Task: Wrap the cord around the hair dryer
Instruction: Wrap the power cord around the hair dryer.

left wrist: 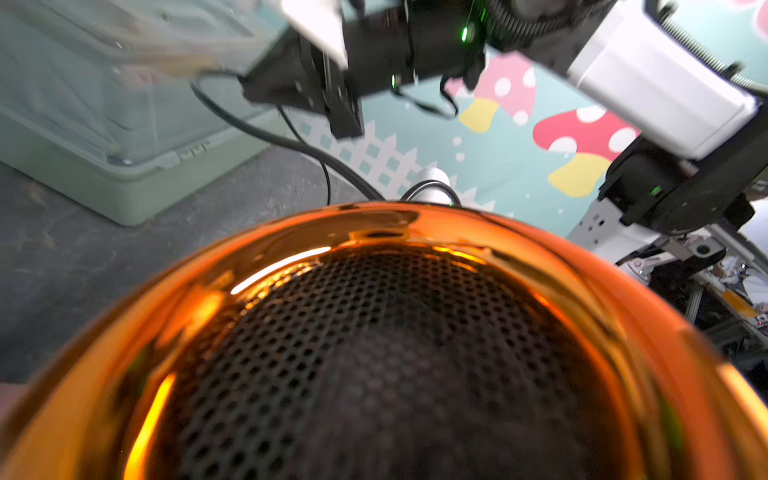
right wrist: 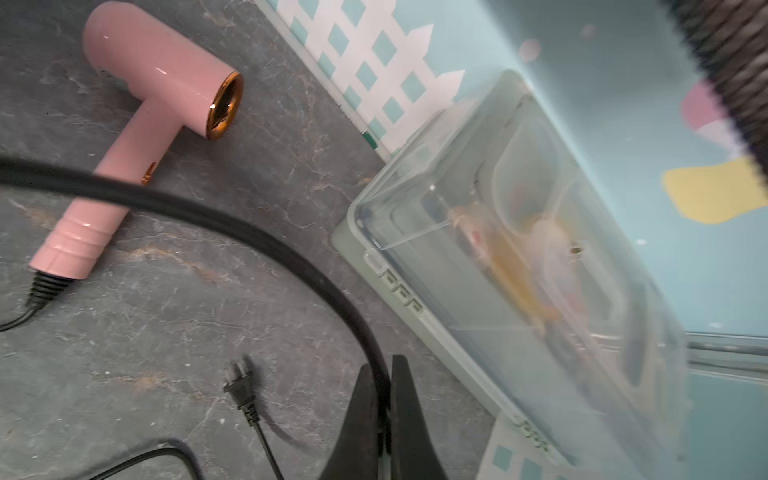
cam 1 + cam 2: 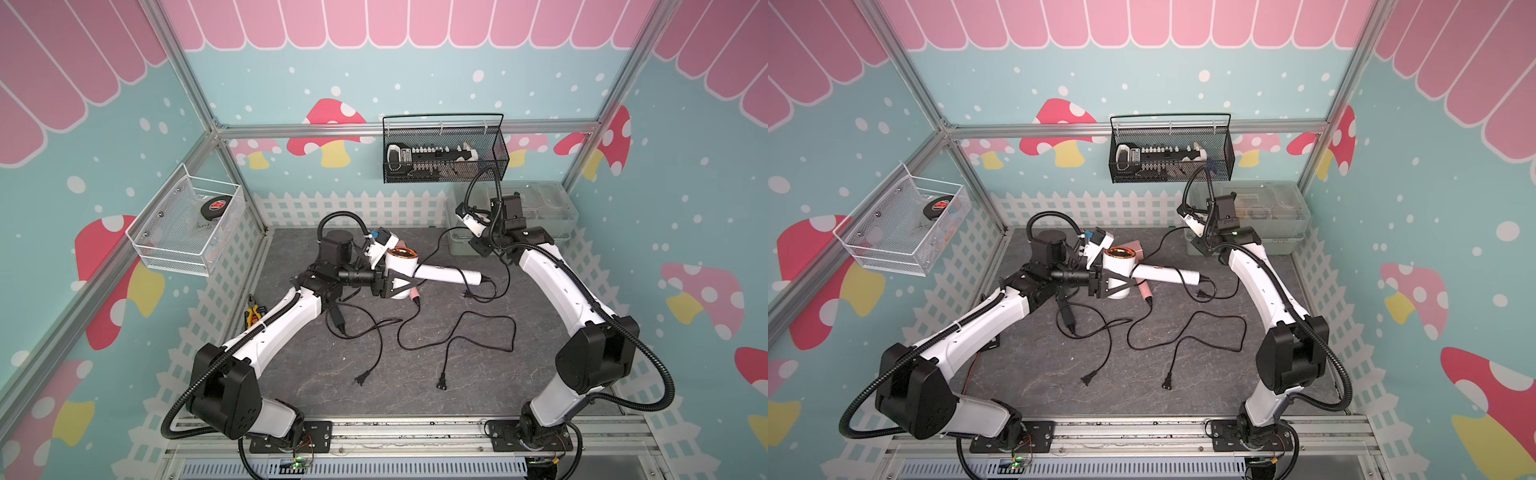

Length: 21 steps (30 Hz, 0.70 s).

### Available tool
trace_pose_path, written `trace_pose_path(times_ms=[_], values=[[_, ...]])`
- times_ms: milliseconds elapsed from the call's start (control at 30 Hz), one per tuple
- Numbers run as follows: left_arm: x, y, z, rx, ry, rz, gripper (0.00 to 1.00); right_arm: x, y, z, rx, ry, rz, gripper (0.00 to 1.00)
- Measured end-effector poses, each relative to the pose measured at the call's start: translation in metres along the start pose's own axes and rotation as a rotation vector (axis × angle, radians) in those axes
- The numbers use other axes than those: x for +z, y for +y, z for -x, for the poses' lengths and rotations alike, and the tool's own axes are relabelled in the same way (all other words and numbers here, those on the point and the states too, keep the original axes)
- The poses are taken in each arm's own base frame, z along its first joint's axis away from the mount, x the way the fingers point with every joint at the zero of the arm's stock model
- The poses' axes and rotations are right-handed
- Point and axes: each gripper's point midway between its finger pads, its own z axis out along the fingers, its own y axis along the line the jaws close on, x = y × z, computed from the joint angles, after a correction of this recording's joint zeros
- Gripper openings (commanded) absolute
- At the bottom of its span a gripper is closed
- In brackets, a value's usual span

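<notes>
A white hair dryer (image 3: 440, 272) with a copper ring (image 1: 291, 257) is held up over the mat, handle pointing right. My left gripper (image 3: 405, 284) is shut on its barrel; in the left wrist view the dryer's mesh hides the fingers. A black cord (image 3: 438, 243) rises from the handle to my right gripper (image 3: 461, 232), which stands near the green box. That gripper (image 2: 384, 390) is shut on the cord (image 2: 257, 237). A loop of cord shows at the handle's end (image 1: 432, 189). A pink hair dryer (image 2: 145, 83) lies on the mat under the white one.
Loose cords with plugs (image 3: 361, 379) (image 3: 442, 380) and a black tool handle sprawl over the mat's middle. A clear-lidded green box (image 3: 519, 212) sits at the back right. A black mesh basket (image 3: 444, 153) and a white wire basket (image 3: 187, 224) hang on the walls.
</notes>
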Motion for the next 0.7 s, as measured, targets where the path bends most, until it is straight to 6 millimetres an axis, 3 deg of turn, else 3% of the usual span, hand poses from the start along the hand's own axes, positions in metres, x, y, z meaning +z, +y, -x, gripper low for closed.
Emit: trace_pose_path(times_ms=[167,467,700], values=[[-0.021,0.007,0.033,-0.014,-0.13,-0.021,0.0,0.015,0.024,-0.01,0.115,-0.053,0.126,0.0],[-0.037,-0.004,0.068,0.027,-0.243,-0.093,0.0,0.02,0.048,0.008,0.268,-0.221,0.288,0.0],[-0.055,0.036,0.078,-0.037,-0.327,-0.03,0.0,0.029,0.09,-0.016,0.363,-0.226,0.378,0.0]])
